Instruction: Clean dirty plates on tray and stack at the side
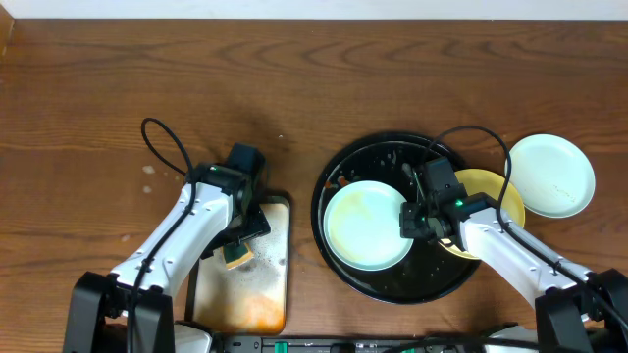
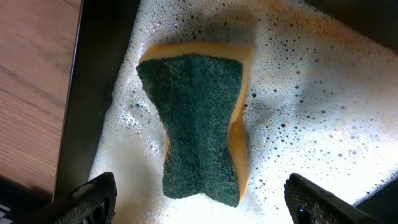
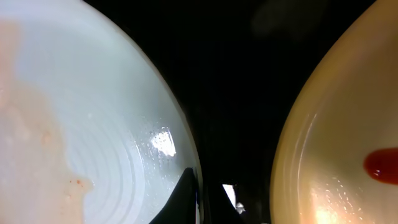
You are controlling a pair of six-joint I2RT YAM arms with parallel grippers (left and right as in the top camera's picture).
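**A:** Overhead. We log the mint plate [image 1: 363,230] lying flat in the black tray [image 1: 392,286]. The yellow plate [image 1: 491,191] sits partly over the tray's right rim, and a second mint plate [image 1: 551,175] is out on the table [image 1: 98,98].

**B:** The right gripper [image 1: 417,221] sits at the mint plate's right edge. The left gripper [image 1: 243,235] hangs over the sponge [image 1: 235,257] in the metal tray [image 1: 275,294].

**A:** Left wrist. Jaws spread wide, holding nothing. The sponge lies soaked in foam below them.

**B:** Right wrist. Jaws closed at the mint plate's rim; we cannot tell whether the rim is pinched. There is a sauce spot [image 3: 380,165] on the yellow plate.

**A:** We judge the plates light, stiff and slick when wet. We would take them by the raised rim, not the glossy face.
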